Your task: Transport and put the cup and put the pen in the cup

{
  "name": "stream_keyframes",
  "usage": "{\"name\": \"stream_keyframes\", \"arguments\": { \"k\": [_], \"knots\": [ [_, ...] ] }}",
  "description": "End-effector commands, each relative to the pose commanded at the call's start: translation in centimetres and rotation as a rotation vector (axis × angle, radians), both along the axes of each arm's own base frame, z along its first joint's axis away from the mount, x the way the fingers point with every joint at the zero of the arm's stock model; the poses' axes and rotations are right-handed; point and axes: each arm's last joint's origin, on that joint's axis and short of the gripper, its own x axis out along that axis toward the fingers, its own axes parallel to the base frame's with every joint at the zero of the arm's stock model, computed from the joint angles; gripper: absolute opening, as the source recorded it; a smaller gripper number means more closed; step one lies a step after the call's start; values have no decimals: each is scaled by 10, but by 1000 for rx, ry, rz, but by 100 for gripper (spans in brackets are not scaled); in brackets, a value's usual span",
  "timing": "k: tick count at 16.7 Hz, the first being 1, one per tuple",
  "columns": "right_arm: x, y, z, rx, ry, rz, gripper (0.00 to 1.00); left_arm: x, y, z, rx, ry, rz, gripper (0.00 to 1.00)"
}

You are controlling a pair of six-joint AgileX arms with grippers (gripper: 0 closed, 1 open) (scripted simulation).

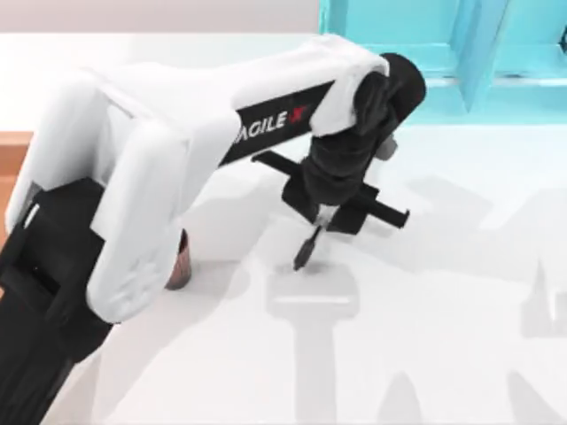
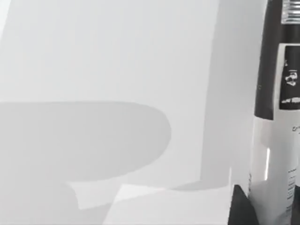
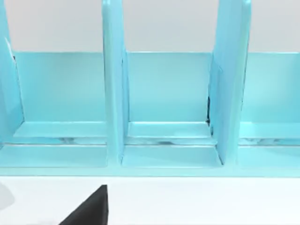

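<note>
- A white AgileX left arm reaches across the white table from the top view's left side, its black wrist bent down over the middle of the table.
- The left gripper points down at the table with its fingers closed on the pen, which hangs tilted below them, its lower tip just above or touching the surface; contact cannot be told.
- Seen from the left wrist, the pen stands close to the lens, a black barrel with a grey-white label band bearing small print, over bare table crossed by broad grey shadows.
- The cup, dark reddish-brown, stands upright on the table to the left of the pen, well apart from it and partly hidden behind the arm's white casing.
- A turquoise divider rack sits at the far edge of the table, beyond the left gripper and to its right.
- From the right wrist, the rack faces the camera with upright partitions marking off 3 open bays, the right one cut off by the frame, and a dark wedge juts in at the lower edge over the white table.
- Whether the right gripper's fingers are open or closed cannot be told.
</note>
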Motion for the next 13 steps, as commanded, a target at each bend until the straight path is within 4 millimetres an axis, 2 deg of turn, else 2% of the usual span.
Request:
{"name": "stream_keyframes", "arguments": {
  "k": [2,6,9,13],
  "knots": [
    [0,0,0,0,0,0,100,-18,-1,16,7,8,-2,0],
    [0,0,0,0,0,0,100,-50,10,79,-42,-41,32,0],
    [0,0,0,0,0,0,100,-80,9,92,-18,-18,17,0],
    [0,0,0,0,0,0,100,-81,9,92,-17,-16,17,0]
  ]
}}
